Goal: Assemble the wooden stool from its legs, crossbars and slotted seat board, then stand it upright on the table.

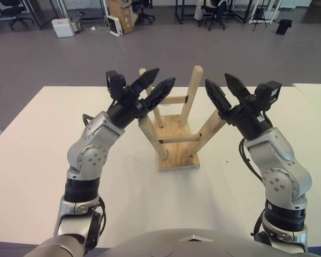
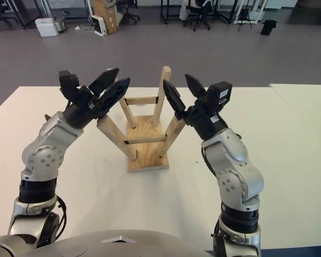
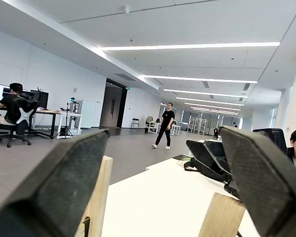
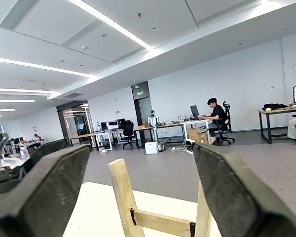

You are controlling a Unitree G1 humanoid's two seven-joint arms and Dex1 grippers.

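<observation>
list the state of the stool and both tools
stool: assembled, upside down, legs pointing up
crossbars: fitted between the legs
left tool: open, holding nothing
right tool: open, holding nothing

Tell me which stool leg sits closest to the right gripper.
The near-right leg, slanting up from the near right corner of the seat board to just under the open right gripper. The other three stand farther left or behind.
</observation>
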